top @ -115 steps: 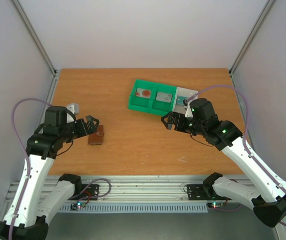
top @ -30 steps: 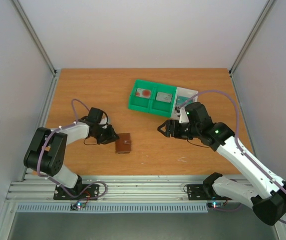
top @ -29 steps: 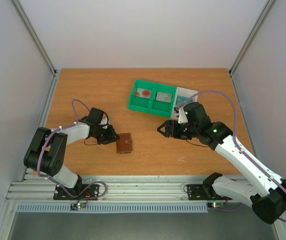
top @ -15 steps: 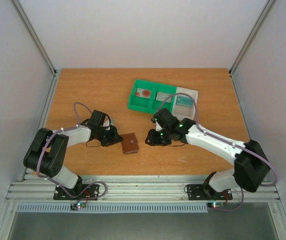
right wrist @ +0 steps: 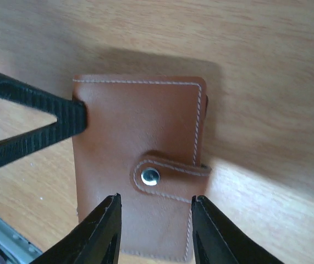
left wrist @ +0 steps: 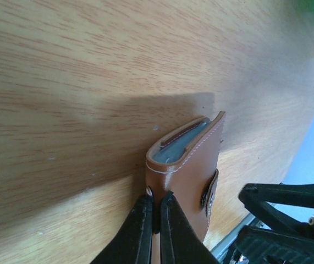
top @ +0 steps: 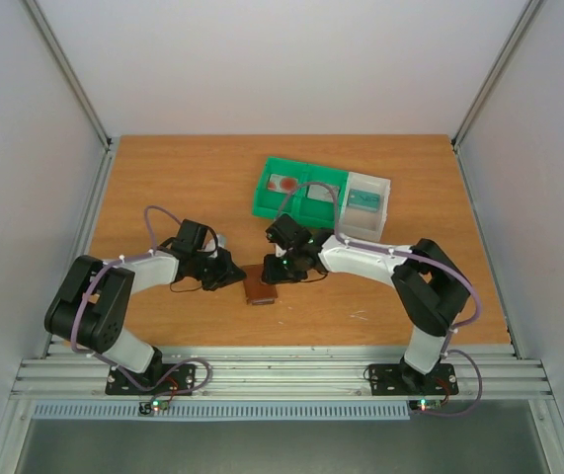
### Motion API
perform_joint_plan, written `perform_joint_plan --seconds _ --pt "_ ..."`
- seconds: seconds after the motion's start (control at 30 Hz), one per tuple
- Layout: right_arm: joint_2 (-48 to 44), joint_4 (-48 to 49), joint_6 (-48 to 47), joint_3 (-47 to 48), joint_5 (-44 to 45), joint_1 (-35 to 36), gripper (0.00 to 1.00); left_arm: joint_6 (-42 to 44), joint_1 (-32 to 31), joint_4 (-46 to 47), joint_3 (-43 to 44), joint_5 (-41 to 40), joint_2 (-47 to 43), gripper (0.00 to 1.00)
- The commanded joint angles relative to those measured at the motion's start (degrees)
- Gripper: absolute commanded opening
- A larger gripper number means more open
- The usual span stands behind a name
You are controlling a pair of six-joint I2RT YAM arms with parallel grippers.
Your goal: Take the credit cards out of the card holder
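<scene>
The card holder (top: 259, 289) is a small brown wallet held tilted just above the wooden table, closed by a tab with a metal snap (right wrist: 150, 176). My left gripper (left wrist: 155, 199) is shut on the card holder (left wrist: 187, 170) at its left edge, one finger on each side of the leather. Blue-grey inner pockets (left wrist: 187, 140) show at the open end. The credit cards are hidden. My right gripper (right wrist: 155, 197) hovers open just over the card holder (right wrist: 135, 126), its fingertips (right wrist: 113, 206) standing either side of the part below the snap.
A green-and-white compartment tray (top: 260, 197) stands behind the right arm at the back of the table. White enclosure walls close both sides. A metal rail (top: 282, 370) runs along the near edge by the arm bases.
The right arm swung left from near the tray to over the card holder, its jaws narrowing. The left jaws closed on the holder's edge, and the holder moved well to the right.
</scene>
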Motion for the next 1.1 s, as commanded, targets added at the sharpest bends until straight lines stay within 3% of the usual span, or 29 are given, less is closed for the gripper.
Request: perform_joint_plan --seconds 0.0,0.33,0.6,0.83,1.07 --pt "2.6 1.65 -1.25 3.24 -0.78 1.0 0.38 -0.68 -0.35 2.88 -0.63 2.21 -1.06 0.0" --pt "7.65 -1.21 -1.55 6.22 -0.02 1.91 0.41 -0.77 -0.33 2.32 -0.57 2.89 -1.76 0.0" --pt "8.24 -3.26 -2.35 5.72 4.35 1.93 0.36 -0.51 -0.32 0.95 -0.66 2.75 -2.13 0.0" --pt "6.99 -4.35 -3.08 4.57 7.3 2.02 0.24 -0.17 -0.32 0.05 -0.67 2.21 -1.97 0.0" --pt "6.03 -2.71 -2.81 2.59 6.93 2.02 0.06 0.63 -0.32 -1.22 -0.57 1.26 -1.67 0.0"
